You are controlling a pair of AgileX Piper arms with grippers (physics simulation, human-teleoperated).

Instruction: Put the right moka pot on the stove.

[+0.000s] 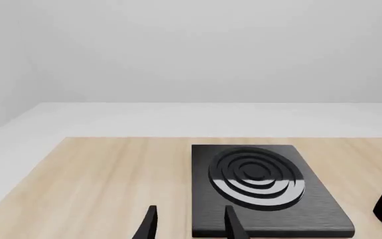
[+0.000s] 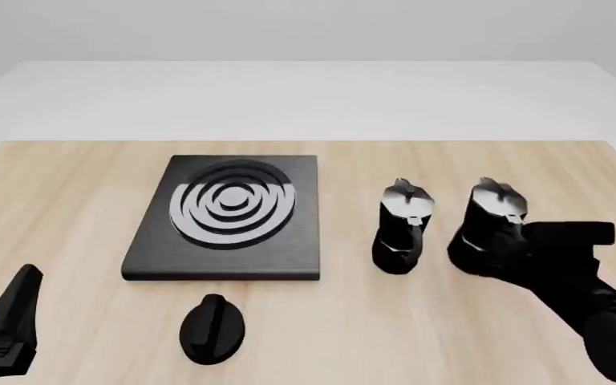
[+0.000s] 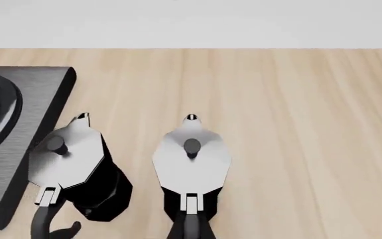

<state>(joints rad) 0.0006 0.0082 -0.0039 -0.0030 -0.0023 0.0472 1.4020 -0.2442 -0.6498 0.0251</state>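
The right pincer (image 2: 497, 241) is down at the right pot (image 2: 487, 228), reaching in from the pot's near side where the loop handle is. In the right wrist view that pot (image 3: 191, 162) sits dead centre with its silver lid and knob straight ahead, and the handle runs out of the picture at the bottom, where the fingertips just show. The front view shows only the dark arm body against the dark pot. I cannot tell whether this pincer is spread or pinching the handle.

The right pot stands upright on the counter (image 2: 415, 337), base flat on the wood as far as the pictures show. Just to its left, apart from it, stands the second pot (image 2: 401, 228), also upright. Further left of the right pot, beyond that twin, lies the stove (image 2: 228, 212), its burner rings bare with nothing on them. A small black knob (image 2: 212, 327) lies on the counter near the stove's front edge.

The left pincer (image 1: 189, 224) hangs far to the left of the right pot, its fingers spread and holding nothing, facing the stove.

By my judgement the task is at the approach or grasp stage. Still left: secure the handle, lift, carry the pot leftward past the twin without knocking it, and set it on the rings.
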